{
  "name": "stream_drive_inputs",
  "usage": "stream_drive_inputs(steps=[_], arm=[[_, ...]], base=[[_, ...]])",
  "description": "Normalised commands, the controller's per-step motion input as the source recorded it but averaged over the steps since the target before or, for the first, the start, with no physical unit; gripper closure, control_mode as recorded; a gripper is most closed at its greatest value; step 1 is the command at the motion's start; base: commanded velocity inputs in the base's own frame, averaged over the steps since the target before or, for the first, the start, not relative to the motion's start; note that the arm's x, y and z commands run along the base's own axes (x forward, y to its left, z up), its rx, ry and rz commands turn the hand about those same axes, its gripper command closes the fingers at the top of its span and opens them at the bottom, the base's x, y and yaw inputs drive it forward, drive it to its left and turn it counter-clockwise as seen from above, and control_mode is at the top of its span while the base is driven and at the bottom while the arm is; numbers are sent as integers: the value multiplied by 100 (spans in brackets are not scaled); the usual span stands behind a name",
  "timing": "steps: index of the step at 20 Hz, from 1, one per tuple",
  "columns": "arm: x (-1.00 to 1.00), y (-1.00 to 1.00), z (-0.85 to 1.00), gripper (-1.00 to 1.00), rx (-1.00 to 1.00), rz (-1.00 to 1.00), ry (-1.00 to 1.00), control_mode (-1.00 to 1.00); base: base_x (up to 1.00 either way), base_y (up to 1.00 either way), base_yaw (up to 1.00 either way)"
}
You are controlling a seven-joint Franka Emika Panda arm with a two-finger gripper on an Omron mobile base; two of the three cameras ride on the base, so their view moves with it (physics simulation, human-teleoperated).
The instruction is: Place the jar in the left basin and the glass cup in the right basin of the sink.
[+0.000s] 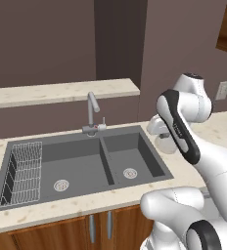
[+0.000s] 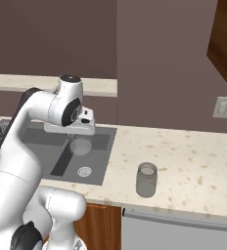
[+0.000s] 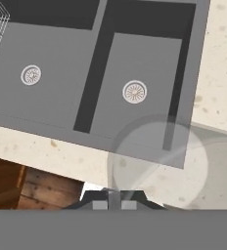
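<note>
My gripper [image 2: 80,137] is shut on the glass cup [image 2: 80,146], a pale clear tumbler that hangs under the hand. The cup [image 1: 167,144] is in the air over the right rim of the sink [image 1: 157,146]. In the hand view the cup [image 3: 157,156] shows as a pale disc in front of my gripper [image 3: 114,205], overlapping the near corner of the right basin [image 3: 140,73]. The right basin [image 1: 135,158] has a round steel drain [image 3: 134,92]. The wider left basin [image 1: 81,163] holds a wire rack [image 1: 25,173]. The smoky grey jar [image 2: 146,179] stands upright on the counter to the right of the sink.
A curved steel tap [image 1: 92,112] rises behind the divider. Speckled beige counter [image 2: 198,161] runs to the right of the sink, with a wall socket [image 2: 222,107] above it. A raised ledge [image 1: 61,92] runs behind the sink. Wooden cabinet doors [image 1: 98,227] sit below the counter.
</note>
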Motion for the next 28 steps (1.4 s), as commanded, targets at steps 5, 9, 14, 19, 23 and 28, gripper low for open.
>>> stream_drive_inputs(steps=[5, 9, 14, 19, 23, 28], arm=[[2, 22, -9, 100, 6, 0, -2, -100], [4, 23, -14, 100, 5, 0, -1, -100], [17, 20, -19, 100, 2, 0, -5, -100], [31, 14, -22, 100, 0, 0, -1, -100], [37, 8, -26, 100, 0, 1, 1, -100], [40, 6, -28, 100, -1, 4, 5, -100]], base=[[0, 0, 0], [0, 0, 0], [0, 0, 0], [0, 0, 0], [0, 0, 0], [0, 0, 0]])
